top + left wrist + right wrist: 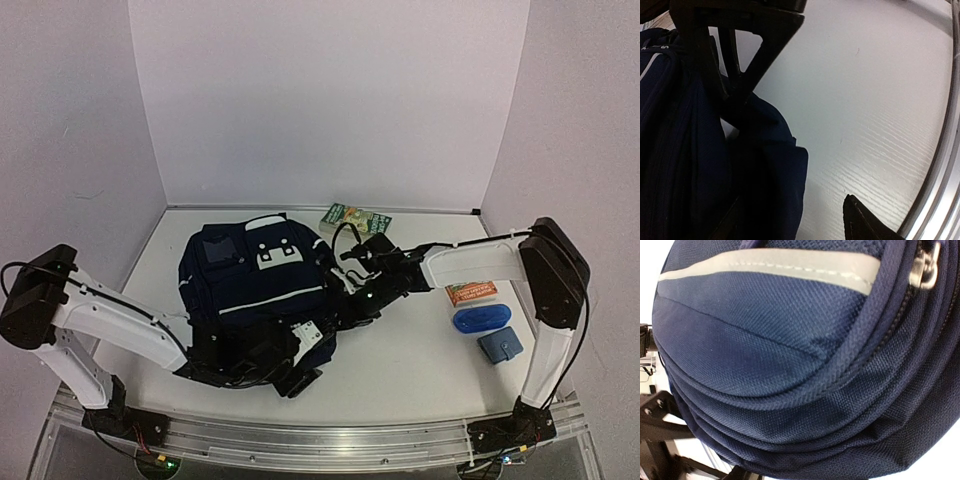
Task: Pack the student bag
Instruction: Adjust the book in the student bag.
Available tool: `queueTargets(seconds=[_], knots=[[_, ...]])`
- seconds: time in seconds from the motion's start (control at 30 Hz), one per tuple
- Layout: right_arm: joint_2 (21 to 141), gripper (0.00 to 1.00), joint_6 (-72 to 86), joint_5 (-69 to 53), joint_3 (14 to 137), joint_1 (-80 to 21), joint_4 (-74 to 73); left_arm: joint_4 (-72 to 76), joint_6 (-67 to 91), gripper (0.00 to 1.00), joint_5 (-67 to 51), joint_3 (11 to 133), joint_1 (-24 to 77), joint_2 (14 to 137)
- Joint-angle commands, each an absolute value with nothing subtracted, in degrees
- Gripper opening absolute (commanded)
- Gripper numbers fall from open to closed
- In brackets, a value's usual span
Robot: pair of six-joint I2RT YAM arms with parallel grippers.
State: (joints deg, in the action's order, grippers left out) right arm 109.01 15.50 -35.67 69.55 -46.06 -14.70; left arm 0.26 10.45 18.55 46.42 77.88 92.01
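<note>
While the student bag lay flat on the white worktop, the left hand sat at its near edge. Its fingers stood well apart, with navy fabric beside the upper one and bare worktop between them. The right hand was close against the bag's right side. Its own camera saw mostly navy weave, a grey stripe and a zipper pull. Whether that hand was apart or clamped could not be told.

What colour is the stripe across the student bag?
Light grey with pale stitching: the stripe on the navy student bag shows best in the right wrist view.
</note>
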Motion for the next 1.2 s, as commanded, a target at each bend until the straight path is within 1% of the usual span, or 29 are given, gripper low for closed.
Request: queueTargets(seconds=[0.0, 0.1, 0.23, 0.3, 0.4, 0.47, 0.6, 0.77, 0.87, 0.93, 1.17], knots=[[108.5, 0.43, 14.0, -35.7, 73.2, -46.4, -14.1, 9.7, 5.2, 0.72, 17.0, 40.4, 79.1, 82.5], [108.6, 0.43, 14.1, -35.8, 74.1, -46.4, -14.2, 9.5, 3.5, 0.74, 18.5, 39.2, 79.1, 79.5], [108.5, 0.44, 14.1, -35.9, 75.1, -46.4, -14.3, 6.3, 6.0, 0.74, 20.2, 40.9, 78.7, 78.5], [109.1, 0.44, 14.3, -36.3, 75.6, -46.3, -14.3, 4.7, 7.9, 0.72, 19.5, 41.7, 78.0, 78.5], [110.2, 0.44, 14.8, -37.1, 75.9, -46.5, -14.3, 2.0, 8.1, 0.66, 16.7, 44.0, 77.9, 79.9], [111.0, 0.43, 15.1, -37.5, 76.5, -46.8, -14.3, 1.0, 9.6, 0.65, 15.7, 45.7, 77.9, 82.0], [112.1, 0.44, 15.7, -37.9, 77.7, -47.5, -14.3, 0.6, 18.2, 0.69, 14.5, 48.3, 75.3, 84.0], [112.2, 0.45, 16.9, -37.8, 79.0, -47.6, -14.3, -4.1, 27.7, 0.71, 11.6, 49.9, 70.4, 83.3], [111.9, 0.48, 17.4, -36.9, 79.7, -47.6, -14.3, -6.6, 29.7, 0.72, 10.5, 49.8, 69.7, 81.6], [111.7, 0.5, 17.8, -36.5, 80.5, -47.6, -14.3, -6.5, 30.0, 0.73, 7.6, 48.7, 69.7, 79.3], [112.9, 0.5, 19.3, -35.2, 83.8, -47.6, -14.2, -6.4, 28.7, 0.73, -2.1, 46.6, 70.9, 72.4]])
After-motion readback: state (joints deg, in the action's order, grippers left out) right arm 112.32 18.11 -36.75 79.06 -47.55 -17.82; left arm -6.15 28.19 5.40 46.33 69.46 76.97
